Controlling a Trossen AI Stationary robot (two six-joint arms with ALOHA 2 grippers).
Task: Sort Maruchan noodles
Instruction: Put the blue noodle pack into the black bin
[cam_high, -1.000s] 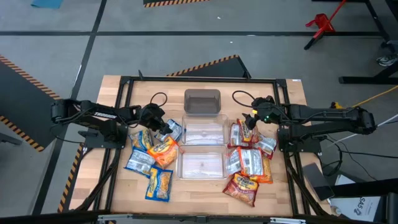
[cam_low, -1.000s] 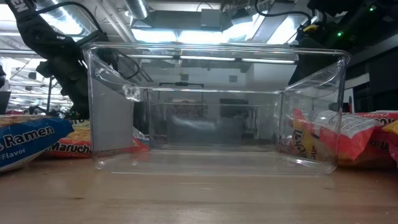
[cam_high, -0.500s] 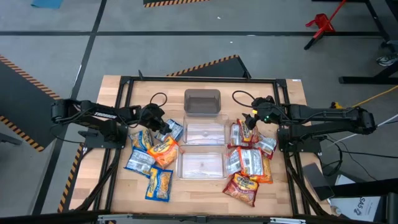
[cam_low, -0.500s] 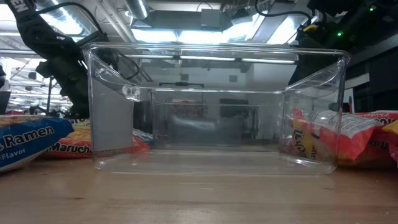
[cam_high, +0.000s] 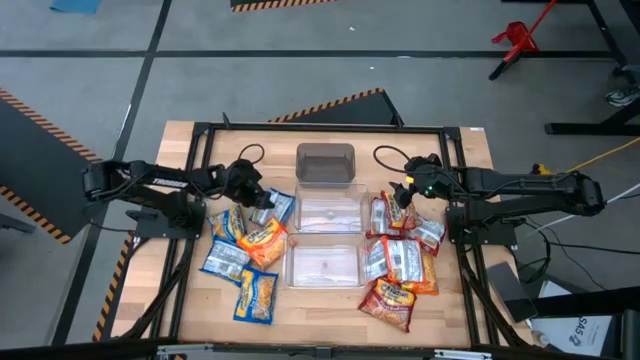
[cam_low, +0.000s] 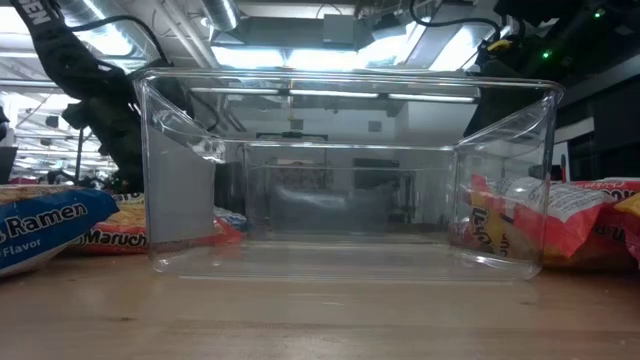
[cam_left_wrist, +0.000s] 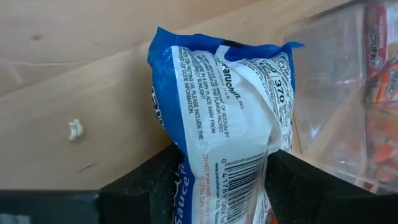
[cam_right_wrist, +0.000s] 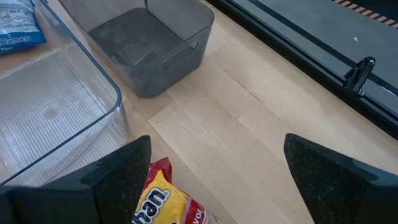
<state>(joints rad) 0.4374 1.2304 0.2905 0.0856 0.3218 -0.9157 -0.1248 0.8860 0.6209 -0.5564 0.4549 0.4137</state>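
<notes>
overhead; table-level; two wrist close-ups

We see a wooden worktop (cam_high: 470, 310). Down its middle lie a grey bin (cam_high: 325, 163) and two clear bins (cam_high: 326, 212), (cam_high: 323, 265). Noodle packets lie on either side: blue and orange ones (cam_high: 245, 262) left, red ones (cam_high: 400, 262) right.

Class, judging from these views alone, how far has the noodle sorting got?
Done: nothing; the two clear bins and the grey bin are empty. In hand: the left gripper grips a blue packet. Left: the packets piled on the left and right; the right gripper hovers open.
</notes>
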